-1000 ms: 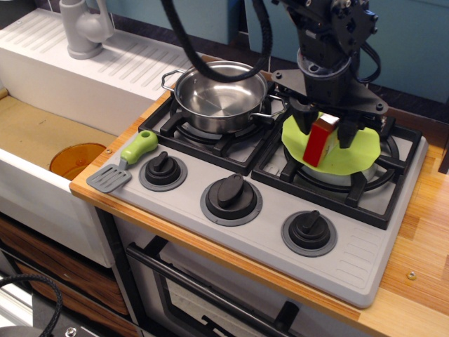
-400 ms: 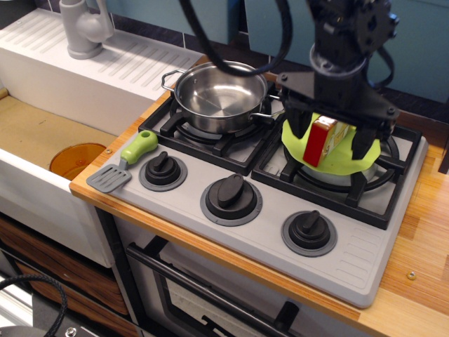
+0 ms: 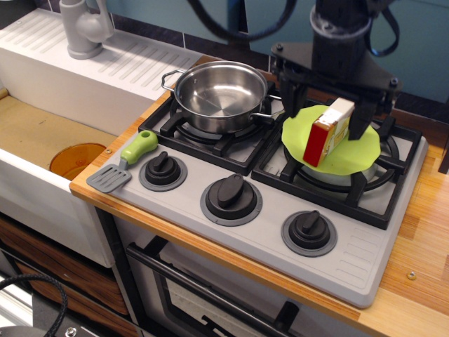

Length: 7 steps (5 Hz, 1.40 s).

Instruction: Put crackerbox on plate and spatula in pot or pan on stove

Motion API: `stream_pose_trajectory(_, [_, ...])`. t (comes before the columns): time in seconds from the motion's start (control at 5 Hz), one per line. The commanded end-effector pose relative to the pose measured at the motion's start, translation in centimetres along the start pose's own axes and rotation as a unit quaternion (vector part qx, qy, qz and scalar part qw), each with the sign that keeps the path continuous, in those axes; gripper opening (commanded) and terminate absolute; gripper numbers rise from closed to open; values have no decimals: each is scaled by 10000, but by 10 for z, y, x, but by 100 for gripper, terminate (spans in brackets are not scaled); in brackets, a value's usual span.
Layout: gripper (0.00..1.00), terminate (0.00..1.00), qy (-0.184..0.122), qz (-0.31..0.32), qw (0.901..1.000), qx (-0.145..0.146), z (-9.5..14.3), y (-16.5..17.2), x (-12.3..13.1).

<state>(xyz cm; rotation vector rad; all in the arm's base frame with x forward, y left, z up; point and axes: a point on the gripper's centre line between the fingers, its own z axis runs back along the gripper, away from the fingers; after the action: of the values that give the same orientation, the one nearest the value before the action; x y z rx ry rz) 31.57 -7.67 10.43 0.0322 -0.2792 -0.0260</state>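
The crackerbox (image 3: 326,132), cream-white with a red end facing me, lies on the lime-green plate (image 3: 351,158) on the right burner of the grey stove (image 3: 270,228). My gripper (image 3: 328,98) hangs open just above the box, its black fingers (image 3: 289,95) spread to either side and clear of it. The shiny steel pot (image 3: 219,95) sits empty on the left burner. The spatula (image 3: 125,161), grey slotted blade and lime-green handle, lies at the stove's front left corner beside the left knob (image 3: 163,170).
An orange disc (image 3: 76,160) lies in the sink basin at the left. A grey faucet (image 3: 84,28) stands on the white drainboard behind it. Two more black knobs (image 3: 231,195) line the stove front. Wooden counter (image 3: 421,232) runs along the right.
My gripper has let go of the crackerbox and risen a little. The box now rests on the plate, tipped as before.
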Motion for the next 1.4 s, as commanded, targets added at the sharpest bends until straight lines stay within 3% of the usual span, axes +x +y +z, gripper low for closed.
stream_pose_trajectory(0.0, [100, 0, -154, -170, 9997, 71, 42, 0, 10])
stream_pose_trajectory(0.6, [100, 0, -154, -170, 9997, 71, 42, 0, 10])
stream_pose_trajectory(0.8, [100, 0, -241, -168, 9987, 415, 42, 37, 3])
stream_pose_trajectory(1.2, [100, 0, -283, -122, 9983, 504, 34, 88, -15])
